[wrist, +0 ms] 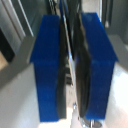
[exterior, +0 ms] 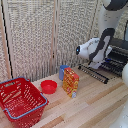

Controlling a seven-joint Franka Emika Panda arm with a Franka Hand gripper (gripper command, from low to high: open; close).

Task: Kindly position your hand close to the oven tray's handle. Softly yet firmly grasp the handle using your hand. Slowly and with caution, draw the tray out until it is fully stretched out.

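Here — hand (wrist: 70, 70) clamped on oven tray's (exterior: 95, 73) thin bar | oven (exterior: 119, 50) cut off — fingertips in view.

The oven tray (exterior: 95, 73) projected from the oven (exterior: 116, 56) over the bench (exterior: 95, 102), with the pincer (exterior: 100, 63) and arm occupying the space above it. An orange box (exterior: 70, 81), blue cup (exterior: 63, 72), red bowl (exterior: 48, 86) and red basket (exterior: 20, 100) obstructed the exterior view's left. Bare bench lay before the tray.
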